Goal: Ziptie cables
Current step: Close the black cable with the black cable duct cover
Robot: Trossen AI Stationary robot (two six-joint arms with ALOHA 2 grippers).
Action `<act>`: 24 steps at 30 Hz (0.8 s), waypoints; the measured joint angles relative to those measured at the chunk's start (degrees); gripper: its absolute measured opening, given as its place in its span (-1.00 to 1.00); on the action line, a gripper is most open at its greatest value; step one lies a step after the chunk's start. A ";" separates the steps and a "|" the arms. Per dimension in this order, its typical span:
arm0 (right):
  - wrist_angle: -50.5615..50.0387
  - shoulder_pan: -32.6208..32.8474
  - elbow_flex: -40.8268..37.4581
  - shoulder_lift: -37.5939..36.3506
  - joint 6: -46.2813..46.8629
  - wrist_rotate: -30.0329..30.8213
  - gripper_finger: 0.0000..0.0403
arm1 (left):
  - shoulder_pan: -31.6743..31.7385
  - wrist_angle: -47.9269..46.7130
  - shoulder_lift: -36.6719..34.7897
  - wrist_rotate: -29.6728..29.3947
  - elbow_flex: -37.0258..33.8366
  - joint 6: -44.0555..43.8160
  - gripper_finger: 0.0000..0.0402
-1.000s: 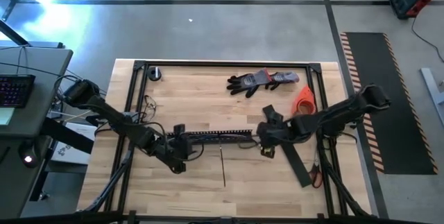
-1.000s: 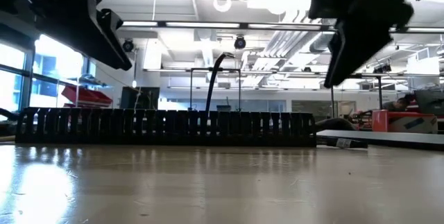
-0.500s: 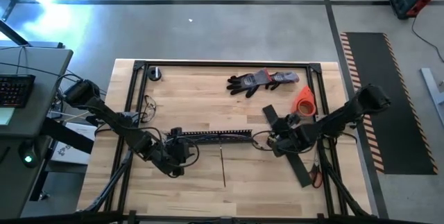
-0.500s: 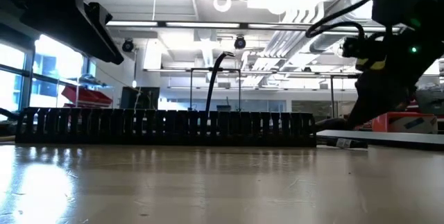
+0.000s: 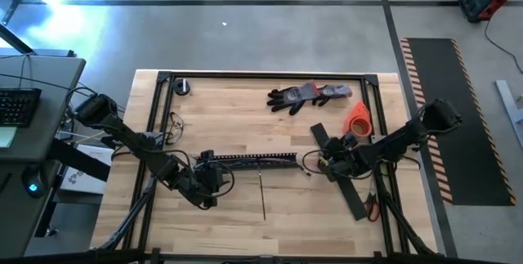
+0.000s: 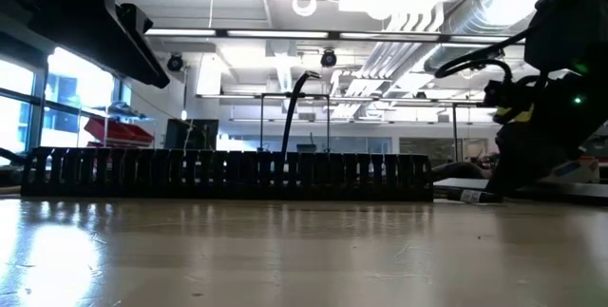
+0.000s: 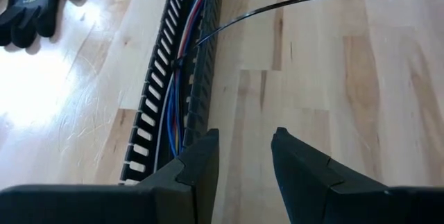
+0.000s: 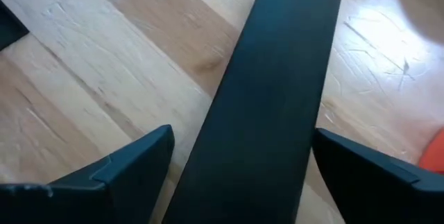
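Note:
The cables, thin red, blue and white wires, lie inside the channel of the long black slotted bar. A thin black zip tie sticks out of the bar and arcs away over the wood; in the low view the zip tie stands up above the bar. My left gripper is open, hovering beside the bar's left end. My right gripper is open wide and low over the flat black strip, one finger on either side of it, right of the bar.
Grey-black gloves and a small round object lie near the far edge. An orange cone-like piece sits beside the right arm, a red-handled tool near the strip's near end. Clear safety glasses lie at the left. A black frame rims the table.
My right gripper has moved from the slotted bar's right end toward the table's right edge and come down from high above the table to just over the flat black strip. The bar, cables and zip tie have stayed where they were.

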 joint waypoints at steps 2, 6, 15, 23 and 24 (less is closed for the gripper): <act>0.30 0.00 -0.36 0.00 0.09 -0.04 0.57 | 0.00 0.02 0.00 0.03 0.00 -0.09 -0.43; 0.33 -0.42 -0.37 0.04 -0.57 -1.00 0.31 | -0.07 0.04 0.02 0.16 0.00 -0.05 -0.43; -4.16 -0.55 2.68 0.09 -4.97 -2.42 -0.47 | -2.19 2.36 -2.30 0.95 1.34 1.47 -0.43; -11.22 -0.15 11.55 0.12 -10.74 -1.62 -0.98 | -5.51 1.36 -9.57 -4.79 2.34 3.49 -0.43; -11.27 0.11 12.21 0.13 -10.82 -0.53 -0.98 | -5.82 1.42 -9.91 -5.18 2.33 3.47 -0.43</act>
